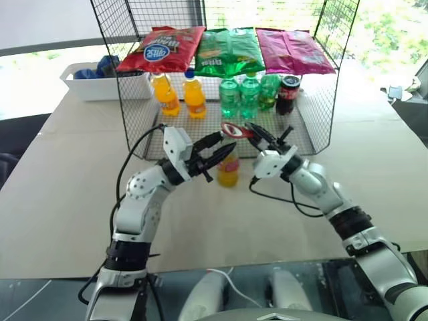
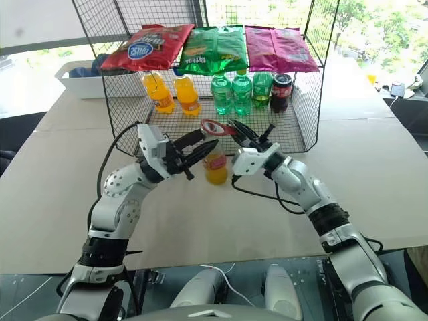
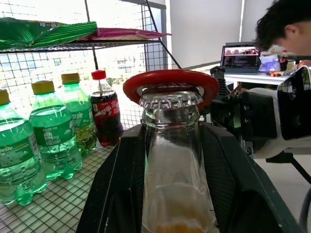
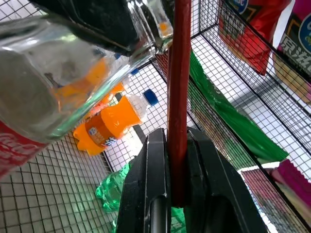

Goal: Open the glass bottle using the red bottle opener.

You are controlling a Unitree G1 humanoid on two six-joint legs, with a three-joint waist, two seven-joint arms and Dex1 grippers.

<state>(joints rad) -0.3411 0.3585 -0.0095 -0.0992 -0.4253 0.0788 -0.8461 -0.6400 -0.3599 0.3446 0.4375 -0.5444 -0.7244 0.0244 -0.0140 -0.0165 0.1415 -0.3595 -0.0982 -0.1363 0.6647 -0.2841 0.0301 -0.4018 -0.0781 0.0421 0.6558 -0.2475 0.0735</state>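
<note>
The glass bottle (image 1: 229, 168) stands upright on the table just in front of the wire rack, with yellow-orange drink in its lower half. My left gripper (image 1: 224, 142) is shut on its neck; the black fingers (image 3: 116, 174) flank the clear neck (image 3: 172, 165) below the crown cap (image 3: 171, 101). The red bottle opener (image 1: 235, 129) is held by its handle in my right gripper (image 1: 254, 132), shut on it. Its oval ring (image 3: 170, 80) sits over the cap's top. In the right wrist view the red handle (image 4: 179, 97) rises between the fingers (image 4: 158, 160).
A black wire rack (image 1: 304, 127) stands right behind the bottle, holding two orange plastic bottles (image 1: 194, 95), green bottles (image 1: 239, 95) and a cola bottle (image 1: 289, 92), with snack bags (image 1: 231, 50) on top. A white bin (image 1: 100, 83) sits back left. A person (image 3: 284, 24) is beyond the table.
</note>
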